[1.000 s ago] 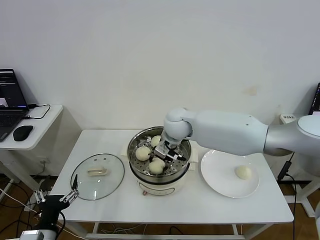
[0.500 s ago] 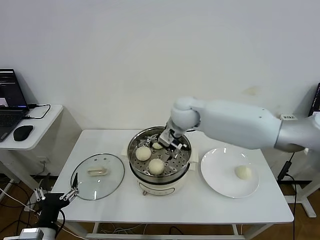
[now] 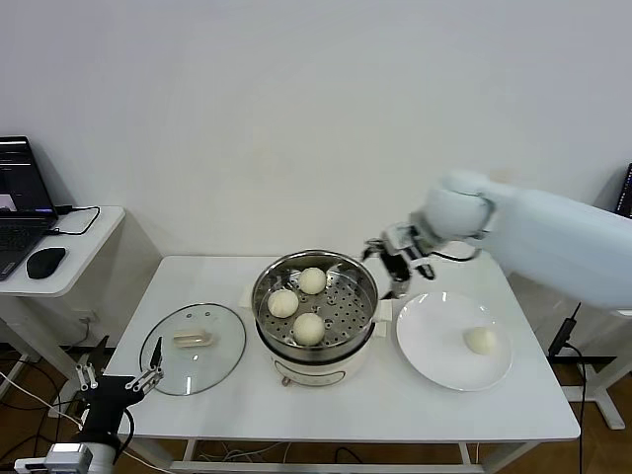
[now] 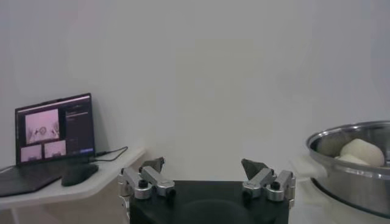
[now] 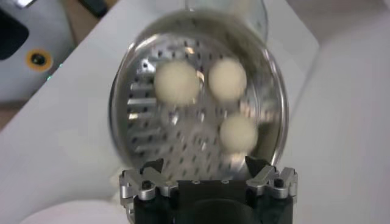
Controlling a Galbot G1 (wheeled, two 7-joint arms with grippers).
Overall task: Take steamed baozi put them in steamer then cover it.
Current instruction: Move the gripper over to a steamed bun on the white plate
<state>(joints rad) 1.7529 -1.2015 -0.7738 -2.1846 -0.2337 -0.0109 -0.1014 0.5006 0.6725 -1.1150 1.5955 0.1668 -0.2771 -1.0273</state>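
Hovering at the steamer's [image 3: 316, 306] three o'clock rim, the right gripper [image 3: 393, 259] spreads its fingers, released, above bare counter [image 3: 395, 410].

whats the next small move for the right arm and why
Probably swing the right gripper, open and empty beside the steamer, over to the plate and down onto the last baozi. Three baozi already sit in the tray, and the cover lies on the table.
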